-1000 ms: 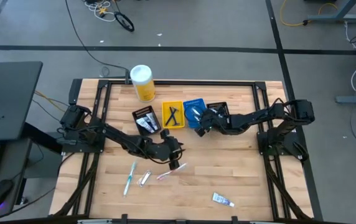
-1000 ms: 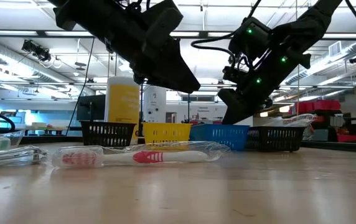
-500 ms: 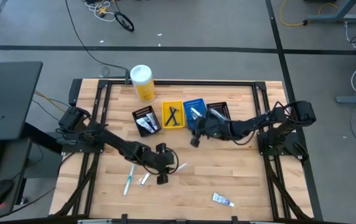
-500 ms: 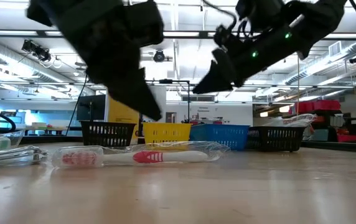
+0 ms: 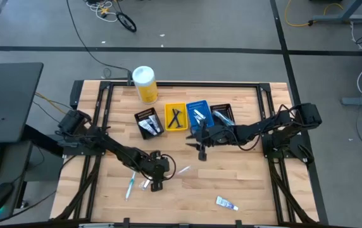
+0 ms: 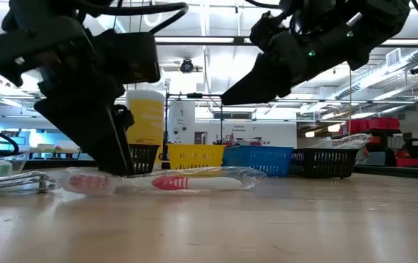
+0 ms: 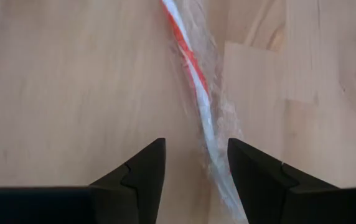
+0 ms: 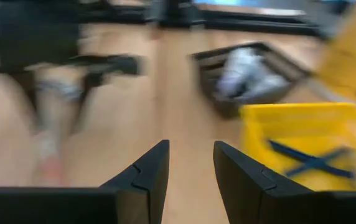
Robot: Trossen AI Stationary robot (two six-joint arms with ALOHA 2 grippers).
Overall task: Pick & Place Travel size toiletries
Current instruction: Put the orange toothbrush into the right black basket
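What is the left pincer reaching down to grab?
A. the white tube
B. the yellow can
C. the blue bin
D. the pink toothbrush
D: the open left pincer is low over the table, with the wrapped pink toothbrush running in between its fingers.

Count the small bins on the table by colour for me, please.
Black: 2 (first black bin, second black bin)
Yellow: 1 (yellow bin)
Blue: 1 (blue bin)
Total: 4
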